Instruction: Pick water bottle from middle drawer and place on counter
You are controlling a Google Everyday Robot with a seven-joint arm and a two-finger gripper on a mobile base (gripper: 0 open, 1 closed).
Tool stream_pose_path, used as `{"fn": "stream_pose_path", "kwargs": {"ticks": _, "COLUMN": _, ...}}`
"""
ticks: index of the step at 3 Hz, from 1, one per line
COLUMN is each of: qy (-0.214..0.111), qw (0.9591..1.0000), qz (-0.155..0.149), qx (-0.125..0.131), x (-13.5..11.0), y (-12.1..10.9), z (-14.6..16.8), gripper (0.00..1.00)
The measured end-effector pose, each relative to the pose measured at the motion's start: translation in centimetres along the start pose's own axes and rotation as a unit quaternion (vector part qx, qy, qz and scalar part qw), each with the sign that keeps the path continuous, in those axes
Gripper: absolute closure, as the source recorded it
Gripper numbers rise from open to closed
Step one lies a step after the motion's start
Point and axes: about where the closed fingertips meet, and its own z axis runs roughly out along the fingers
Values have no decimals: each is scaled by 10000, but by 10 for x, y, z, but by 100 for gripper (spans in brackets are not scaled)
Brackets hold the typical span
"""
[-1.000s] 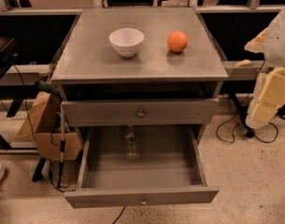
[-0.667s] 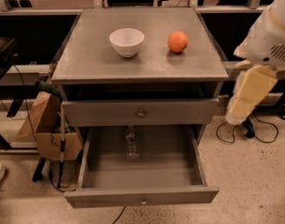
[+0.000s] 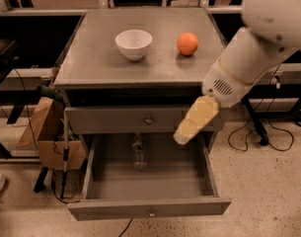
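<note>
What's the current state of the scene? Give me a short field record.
arm end: pale yellow pincer, above the open drawer's right rear corner, apart from the bottle
target: small clear ribbed plastic water bottle, on the drawer floor near the rear centre
storage: wide grey metal middle drawer, pulled open
top: flat grey metal counter, bearing a round white bowl and a round orange fruit, set apart
status: bottle not yet grasped

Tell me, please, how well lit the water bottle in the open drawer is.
Camera view: the water bottle sits in dim shadow at the back of the middle drawer; the counter is brighter; the pale gripper hangs over the drawer's right side.
</note>
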Motion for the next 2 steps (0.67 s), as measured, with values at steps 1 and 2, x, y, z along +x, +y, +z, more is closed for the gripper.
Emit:
{"fn": "stream_pose_path", "kwargs": {"ticks": 1, "qy": -344, "qw": 9917, "qz": 1087, "qx": -588, "x": -15, "y": 33, "z": 60, "gripper": 0}}
{"fn": "stream_pose_path", "kwargs": {"ticks": 2, "qy": -496, "qw": 9842, "qz": 1599, "qx": -572, "x": -18, "y": 31, "z": 74, "gripper": 0}}
